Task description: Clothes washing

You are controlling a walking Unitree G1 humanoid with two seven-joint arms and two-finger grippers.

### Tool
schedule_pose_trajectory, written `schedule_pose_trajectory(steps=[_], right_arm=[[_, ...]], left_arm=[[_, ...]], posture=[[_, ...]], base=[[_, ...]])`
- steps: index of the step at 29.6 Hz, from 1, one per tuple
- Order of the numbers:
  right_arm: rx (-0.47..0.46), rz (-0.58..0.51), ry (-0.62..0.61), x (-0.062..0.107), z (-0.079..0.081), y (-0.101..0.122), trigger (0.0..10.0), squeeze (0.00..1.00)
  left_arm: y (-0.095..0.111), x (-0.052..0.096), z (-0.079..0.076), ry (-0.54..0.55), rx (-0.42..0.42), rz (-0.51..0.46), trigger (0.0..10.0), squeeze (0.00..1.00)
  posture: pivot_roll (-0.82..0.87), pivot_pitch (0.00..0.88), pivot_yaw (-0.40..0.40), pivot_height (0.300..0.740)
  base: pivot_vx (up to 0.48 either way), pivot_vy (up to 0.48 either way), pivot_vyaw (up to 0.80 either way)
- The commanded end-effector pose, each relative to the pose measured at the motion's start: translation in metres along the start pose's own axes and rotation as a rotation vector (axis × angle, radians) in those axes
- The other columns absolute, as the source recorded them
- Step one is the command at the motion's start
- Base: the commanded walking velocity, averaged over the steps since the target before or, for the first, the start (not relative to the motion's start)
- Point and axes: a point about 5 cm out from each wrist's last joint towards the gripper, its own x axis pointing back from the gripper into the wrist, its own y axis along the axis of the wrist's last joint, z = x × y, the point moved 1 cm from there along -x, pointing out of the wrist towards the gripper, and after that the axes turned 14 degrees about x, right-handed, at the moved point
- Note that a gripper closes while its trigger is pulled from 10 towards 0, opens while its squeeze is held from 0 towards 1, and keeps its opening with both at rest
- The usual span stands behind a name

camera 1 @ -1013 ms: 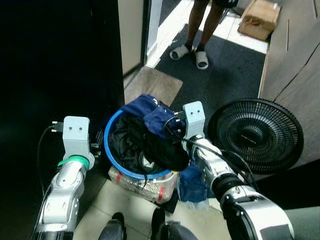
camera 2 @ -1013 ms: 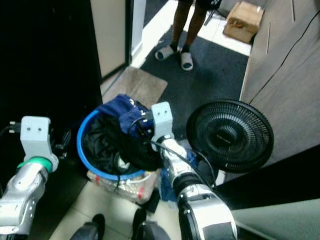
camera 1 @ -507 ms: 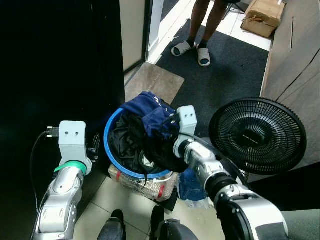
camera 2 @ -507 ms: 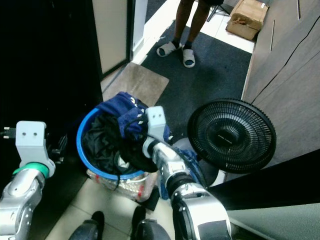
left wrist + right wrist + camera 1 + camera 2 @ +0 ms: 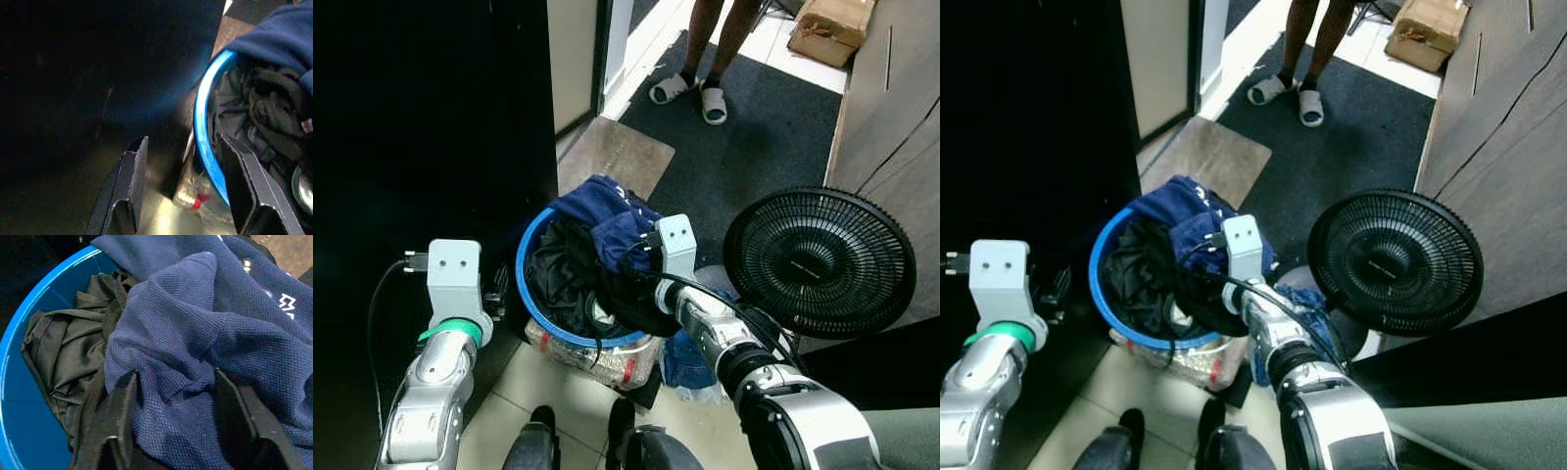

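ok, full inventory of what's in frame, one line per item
basket: 1, blue, on the floor ahead of the robot
navy shirt: 1, dark blue, heaped on top, draped over the far rim
black clothes: pile, black, inside the basket
fan: 1, black, right of the basket
doormat: 1, brown, beyond the basket
cardboard box: 1, tan, far right
person: legs, pale slippers, on dark carpet
left claw: open, beside basket rim
right claw: open, over navy shirt

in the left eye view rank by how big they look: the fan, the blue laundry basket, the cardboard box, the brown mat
1. black fan
2. blue laundry basket, slightly smaller than the fan
3. brown mat
4. cardboard box, cut off by the frame edge and farthest away, so its rank is unsure
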Motion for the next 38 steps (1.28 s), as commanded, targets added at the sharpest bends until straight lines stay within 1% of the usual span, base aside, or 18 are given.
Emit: schedule_pose_trajectory(steps=[1,5,11,18,22,24,25,26,27,29,30,31,32,33,34,35,36,38], right_arm=[[-0.05,0.065,0.007,0.005,0.006,-0.02,0.0,0.0],[-0.081,0.063,0.011,0.005,0.007,-0.022,0.0,0.0],[-0.09,0.056,0.013,0.006,0.005,-0.022,0.0,0.0],[-0.091,0.009,0.028,0.006,0.003,-0.016,0.0,0.0],[-0.111,-0.03,0.029,0.006,-0.002,-0.011,0.0,0.0],[-0.095,-0.081,0.018,0.008,-0.009,-0.005,0.0,0.0],[-0.095,-0.081,0.018,0.008,-0.009,-0.005,0.0,0.0],[-0.079,-0.117,0.011,0.009,-0.012,0.0,0.0,0.0],[-0.04,-0.183,-0.027,0.01,-0.022,0.011,0.0,0.0],[-0.04,-0.183,-0.027,0.01,-0.022,0.011,0.0,0.0],[-0.008,-0.233,-0.062,0.013,-0.028,0.02,0.0,0.0],[0.034,-0.301,-0.115,0.018,-0.039,0.032,4.7,0.0],[0.061,-0.345,-0.15,0.022,-0.045,0.04,4.7,0.0],[0.061,-0.345,-0.15,0.022,-0.045,0.04,4.7,0.0],[0.079,-0.391,-0.199,0.028,-0.052,0.048,10.0,0.0],[0.107,-0.425,-0.234,0.033,-0.057,0.055,10.0,0.0],[0.107,-0.425,-0.234,0.033,-0.057,0.055,10.0,0.0],[0.142,-0.446,-0.261,0.037,-0.06,0.06,10.0,0.0]], left_arm=[[-0.01,0.005,0.004,0.016,0.004,0.048,10.0,0.0],[-0.01,0.006,0.005,0.02,0.002,0.05,10.0,0.0],[-0.01,0.006,0.005,0.021,-0.001,0.053,10.0,0.0],[-0.011,0.001,0.002,0.011,0.001,0.052,10.0,0.0],[-0.01,-0.002,0.0,0.004,0.005,0.05,10.0,0.0],[-0.011,-0.004,-0.002,-0.006,0.007,0.046,10.0,0.0],[-0.011,-0.004,-0.002,-0.006,0.007,0.046,10.0,0.0],[-0.011,-0.006,-0.003,-0.009,0.009,0.045,10.0,0.0],[-0.01,-0.007,-0.005,-0.018,0.014,0.038,10.0,0.0],[-0.01,-0.007,-0.005,-0.018,0.014,0.038,10.0,0.0],[-0.009,-0.008,-0.006,-0.027,0.019,0.035,10.0,0.0],[-0.008,-0.008,-0.011,-0.047,0.026,0.03,10.0,0.0],[-0.007,-0.009,-0.014,-0.06,0.03,0.028,10.0,0.0],[-0.007,-0.009,-0.014,-0.06,0.03,0.028,10.0,0.0],[-0.007,-0.009,-0.018,-0.077,0.038,0.026,10.0,0.0],[-0.006,-0.009,-0.023,-0.095,0.043,0.026,10.0,0.0],[-0.006,-0.009,-0.023,-0.095,0.043,0.026,10.0,0.0],[-0.007,-0.009,-0.026,-0.11,0.046,0.027,10.0,0.0]], posture=[[0.29,0.438,-0.08,0.74],[0.29,0.44,-0.076,0.74],[0.29,0.438,-0.074,0.74],[0.27,0.416,-0.07,0.74],[0.25,0.399,-0.067,0.74],[0.24,0.364,-0.064,0.74],[0.24,0.364,-0.064,0.74],[0.23,0.345,-0.062,0.74],[0.22,0.318,-0.059,0.74],[0.22,0.318,-0.059,0.74],[0.2,0.285,-0.052,0.74],[0.19,0.259,-0.045,0.74],[0.19,0.249,-0.042,0.74],[0.19,0.249,-0.042,0.74],[0.17,0.224,-0.034,0.74],[0.17,0.215,-0.031,0.74],[0.17,0.215,-0.031,0.74],[0.15,0.182,-0.017,0.74]], base=[[0.0,0.0,0.0],[0.0,0.0,0.0],[0.0,0.0,0.0],[0.0,0.0,0.0],[0.0,0.0,0.0],[0.0,0.0,0.0],[0.0,0.0,0.0],[0.0,0.0,0.0],[0.0,0.0,0.0],[0.0,0.0,0.0],[0.0,0.0,0.0],[0.0,0.0,0.0],[0.0,0.0,0.0],[0.0,0.0,0.0],[0.0,0.0,0.0],[0.0,0.0,0.0],[0.0,0.0,0.0],[0.0,0.0,0.0]])
